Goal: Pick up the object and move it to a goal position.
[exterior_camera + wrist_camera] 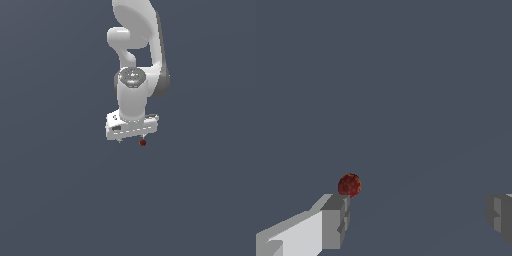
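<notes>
1 small dark red ball (143, 142), the object, sits in the centre of the exterior frame, just under the white claw (131, 140). We see the claw released, its 2 fingers (336, 220) standing far apart. In the wrist view the ball (349, 185) is just beside the tip of 1 finger, at the lower left of the frame, and not in the middle of the gap. We judge that the claw must shift sideways toward that finger before closing. The ball is round, so no long axis matters. We cannot tell whether it rests on a surface.
</notes>
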